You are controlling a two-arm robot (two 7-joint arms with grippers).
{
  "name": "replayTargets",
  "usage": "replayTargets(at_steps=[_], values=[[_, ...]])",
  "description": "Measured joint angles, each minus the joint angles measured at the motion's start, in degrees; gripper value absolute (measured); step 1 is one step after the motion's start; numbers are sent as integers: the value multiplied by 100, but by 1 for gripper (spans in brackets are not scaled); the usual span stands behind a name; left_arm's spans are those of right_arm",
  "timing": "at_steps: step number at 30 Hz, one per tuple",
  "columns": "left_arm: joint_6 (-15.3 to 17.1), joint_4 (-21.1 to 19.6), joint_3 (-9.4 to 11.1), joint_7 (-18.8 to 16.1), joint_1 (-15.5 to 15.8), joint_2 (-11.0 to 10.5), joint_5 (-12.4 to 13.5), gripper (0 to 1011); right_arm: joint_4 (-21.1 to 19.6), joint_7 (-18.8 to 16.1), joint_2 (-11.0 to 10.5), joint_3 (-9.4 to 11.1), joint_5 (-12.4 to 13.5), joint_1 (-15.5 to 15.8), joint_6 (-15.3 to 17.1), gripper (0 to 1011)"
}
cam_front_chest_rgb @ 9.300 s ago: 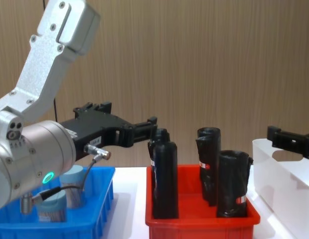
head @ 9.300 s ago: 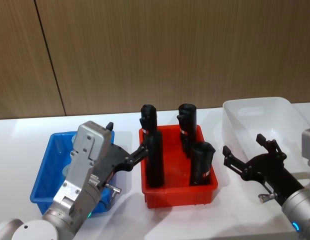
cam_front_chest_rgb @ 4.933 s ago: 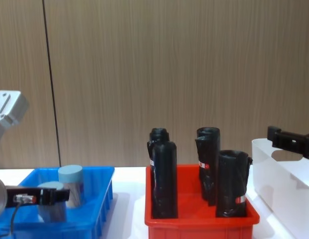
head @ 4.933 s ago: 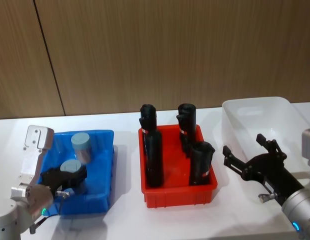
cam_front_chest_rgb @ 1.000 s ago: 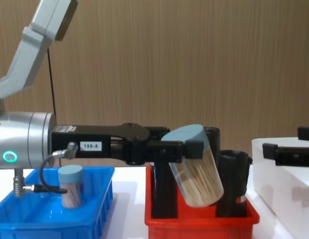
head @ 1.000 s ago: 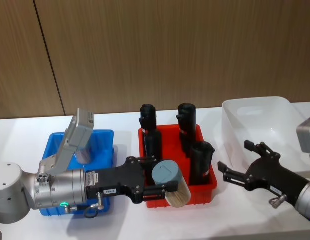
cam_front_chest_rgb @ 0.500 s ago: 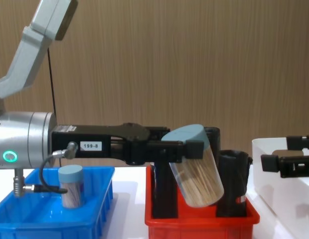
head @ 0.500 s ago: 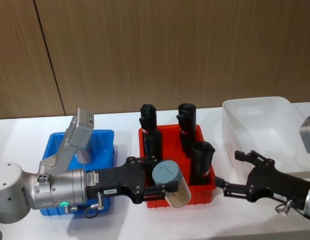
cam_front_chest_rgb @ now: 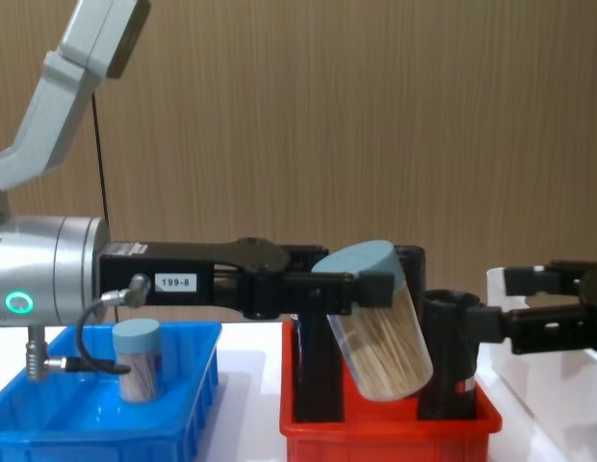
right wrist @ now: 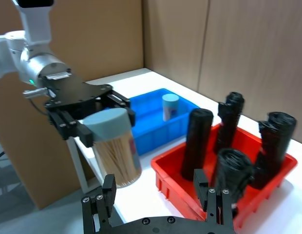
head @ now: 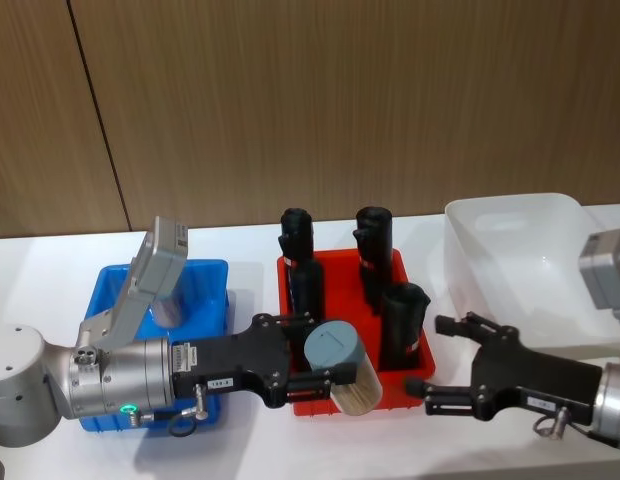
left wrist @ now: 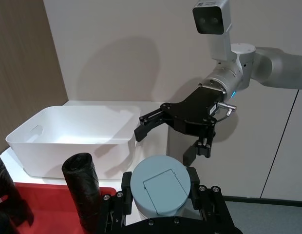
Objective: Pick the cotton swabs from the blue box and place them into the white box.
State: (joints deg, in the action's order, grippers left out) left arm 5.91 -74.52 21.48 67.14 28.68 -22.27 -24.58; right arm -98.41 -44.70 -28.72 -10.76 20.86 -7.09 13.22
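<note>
Partway: left pincer [head: 316, 358] pinches one cotton-swab tub [cam_front_chest_rgb: 383, 335], tilted, held clear of the blue box [cam_front_chest_rgb: 194, 402]; right pincer [head: 427, 356] spread, facing it, just apart; second tub [cam_front_chest_rgb: 140, 358] sits behind the left pincer in that box; white box [head: 462, 262], behind right pincer, apparently holds none yet.

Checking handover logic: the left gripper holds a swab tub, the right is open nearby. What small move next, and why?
Probably ease the open right gripper leftward until it brackets the cotton swab tub. The left gripper holds it tilted in front of the red bin, short of the white box, so a handover seems needed.
</note>
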Motion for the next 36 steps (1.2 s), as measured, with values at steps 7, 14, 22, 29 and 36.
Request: replayTargets(at_steps=[7, 14, 22, 29, 36], values=[[0, 0, 0, 0, 0, 0, 0, 669, 112, -241, 143, -160, -107, -172, 9, 1002], [0, 0, 0, 0, 0, 0, 0, 669, 238, -366, 281, -299, -221, -315, 5, 1002], [0, 0, 0, 0, 0, 0, 0, 669, 442, -485, 458, -483, -430, -503, -64, 1002], [0, 0, 0, 0, 0, 0, 0, 669, 568, -539, 536, -581, -584, -597, -115, 1002], [0, 0, 0, 0, 0, 0, 0, 669, 698, -578, 595, -684, -739, -678, -165, 1002]])
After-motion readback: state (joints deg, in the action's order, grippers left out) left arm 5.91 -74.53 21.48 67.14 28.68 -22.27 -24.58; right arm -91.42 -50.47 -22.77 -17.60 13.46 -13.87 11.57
